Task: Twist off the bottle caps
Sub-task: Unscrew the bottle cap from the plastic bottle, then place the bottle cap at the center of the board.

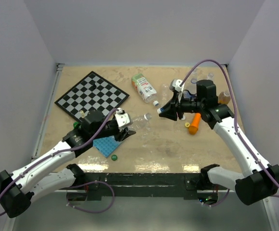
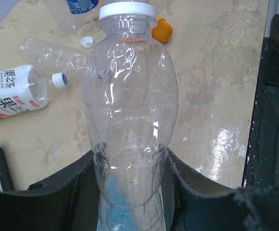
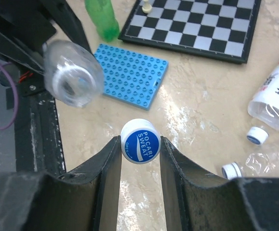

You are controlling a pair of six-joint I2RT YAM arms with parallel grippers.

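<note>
Blue-topped bottle cap [image 3: 139, 147] pinched in the right end effector [image 3: 139, 140] — left end effector [image 2: 129, 155] clamps a clear bottle [image 2: 129, 86].

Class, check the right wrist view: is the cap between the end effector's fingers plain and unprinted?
No, the blue cap reads POCARI SWEAT in white letters across its top.

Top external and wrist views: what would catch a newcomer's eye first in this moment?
The left gripper clamps a clear bottle low on its body. Facing it, the right gripper pinches a blue-and-white Pocari Sweat cap, held above the table. A chessboard lies at the far left.
</note>
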